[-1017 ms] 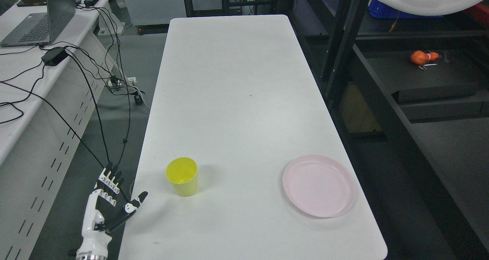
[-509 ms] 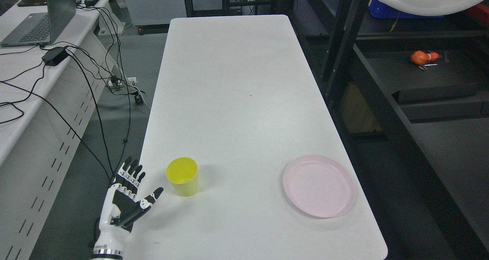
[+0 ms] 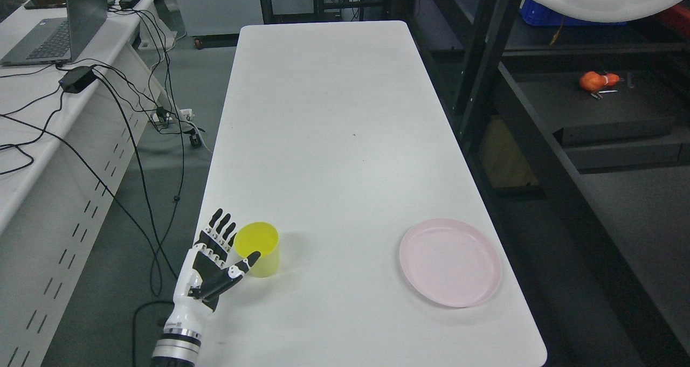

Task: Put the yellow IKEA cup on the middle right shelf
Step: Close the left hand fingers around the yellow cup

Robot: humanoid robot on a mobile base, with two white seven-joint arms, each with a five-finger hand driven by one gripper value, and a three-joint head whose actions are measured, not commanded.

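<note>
A yellow cup [image 3: 259,254] stands upright near the front left of the white table [image 3: 334,140]. My left hand [image 3: 229,243] comes in from the lower left and sits right beside the cup's left side. Its fingers [image 3: 218,228] are spread and point away from me, and the thumb [image 3: 245,263] reaches across the front of the cup's lower wall. The hand is open and does not grip the cup. The dark shelf unit [image 3: 544,157] stands along the table's right side. My right arm is out of view.
A pink plate [image 3: 450,262] lies at the table's front right. An orange object [image 3: 593,80] lies on a shelf at the right. A white desk [image 3: 32,119] with a laptop [image 3: 59,27] and hanging black cables [image 3: 135,157] stands to the left.
My left hand has moved right and forward from off the table's left edge until it is beside the cup. The cup and plate have not moved.
</note>
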